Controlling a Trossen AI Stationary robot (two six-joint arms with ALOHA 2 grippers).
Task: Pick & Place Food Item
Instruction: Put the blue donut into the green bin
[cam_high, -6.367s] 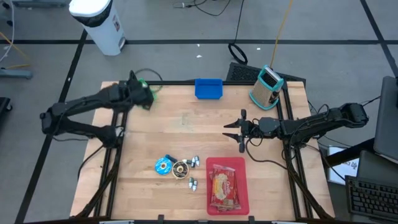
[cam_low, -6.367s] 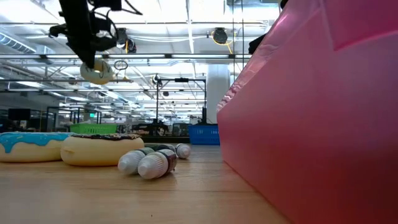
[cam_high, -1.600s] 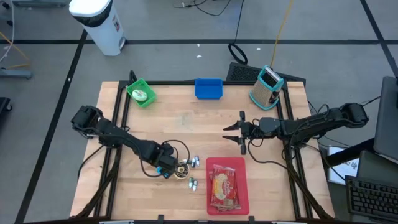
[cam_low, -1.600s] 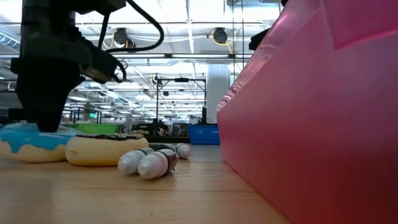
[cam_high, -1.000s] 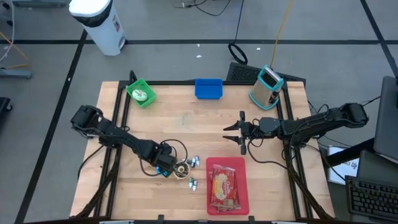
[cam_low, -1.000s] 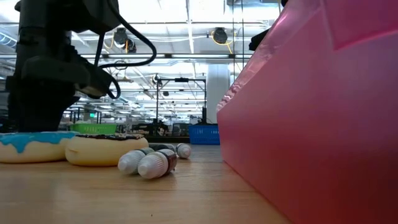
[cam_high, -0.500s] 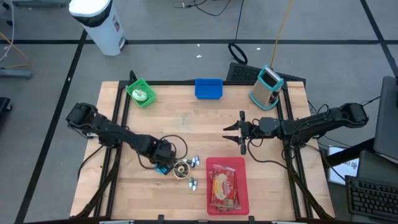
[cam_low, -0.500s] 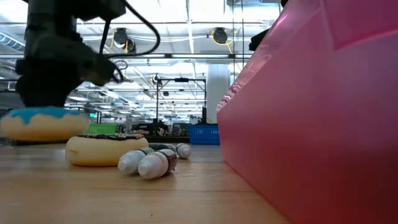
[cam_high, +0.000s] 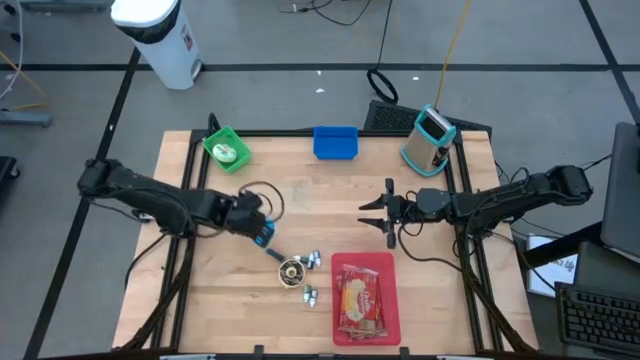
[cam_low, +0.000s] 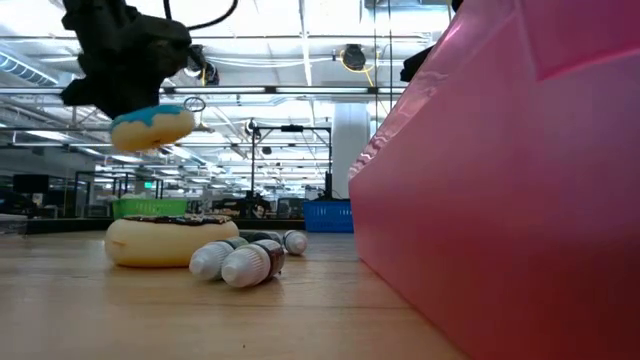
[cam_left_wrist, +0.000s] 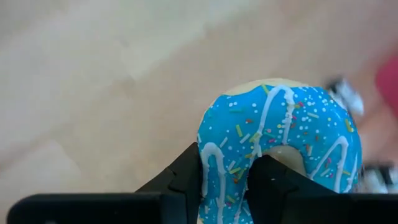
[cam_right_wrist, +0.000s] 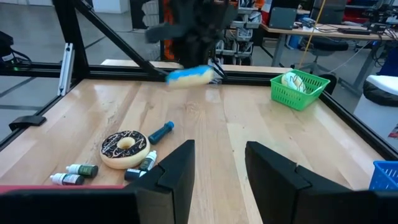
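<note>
A blue-iced doughnut with sprinkles (cam_left_wrist: 280, 134) hangs in the air, with my left gripper (cam_high: 262, 233) shut on it over the table's left-middle; the low view shows the blue doughnut (cam_low: 152, 126) well above the wood. A chocolate-iced doughnut (cam_high: 291, 271) lies flat on the table nearer the front. At the table's right, my right gripper (cam_high: 386, 212) stands open and level with nothing between its fingers. A green basket (cam_high: 226, 148) with a pale item inside stands at the far left corner. My left gripper has the doughnut's ring (cam_left_wrist: 225, 177) between its two fingers: one finger (cam_left_wrist: 268, 177) reaches into the hole, the other (cam_left_wrist: 183, 177) lies against the outer rim. The fingers come slanting down from above. The doughnut is lifted clear of the table, its icing side up.
Several small bottles (cam_high: 311, 261) and a teal marker (cam_right_wrist: 160, 131) lie around the chocolate doughnut. A red tray (cam_high: 390, 300) with a snack packet sits at the front right. A blue bin (cam_high: 335, 142) and a teal device (cam_high: 430, 138) stand along the far edge.
My left gripper has taken hold of the blue doughnut, which lay on the table beside the chocolate one, and has risen with it toward the far edge. The doughnut is now lifted clear. The chocolate doughnut and bottles have stayed in place.
</note>
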